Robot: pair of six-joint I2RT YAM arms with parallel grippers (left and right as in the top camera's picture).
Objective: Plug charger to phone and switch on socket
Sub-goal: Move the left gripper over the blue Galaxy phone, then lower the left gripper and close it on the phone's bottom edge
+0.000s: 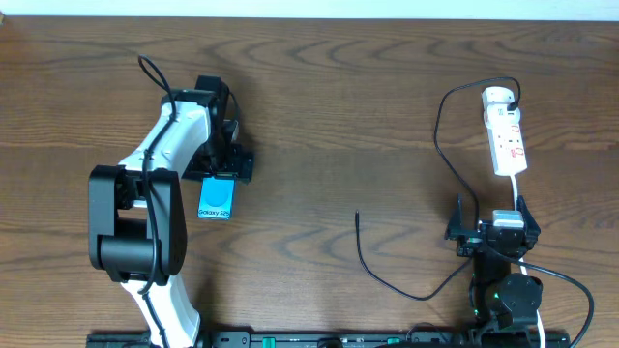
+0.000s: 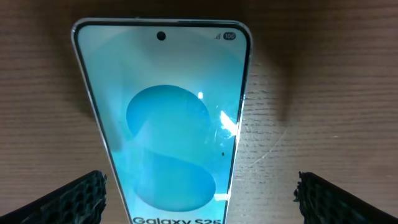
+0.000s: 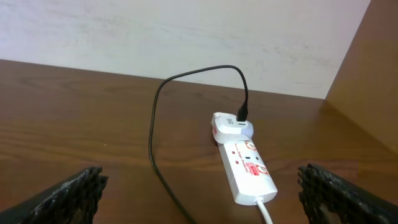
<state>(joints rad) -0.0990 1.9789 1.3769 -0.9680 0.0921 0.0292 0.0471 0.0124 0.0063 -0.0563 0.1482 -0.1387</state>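
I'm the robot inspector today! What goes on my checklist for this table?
Surface: brown wooden table.
Job's things: phone face up, screen lit; socket at the far right, switch state too small to tell; charger plugged in at the socket's far end, its free tip on the table, away from the phone.
Clutter: nothing seen.
Grippers: left gripper open over the phone; right gripper open, facing the socket.
Cables: white cord runs from the socket towards the right arm.
Surroundings: pale wall behind.

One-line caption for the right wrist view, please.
Open right gripper faces the white socket, the black charger cable arching from its adapter across the wooden table.
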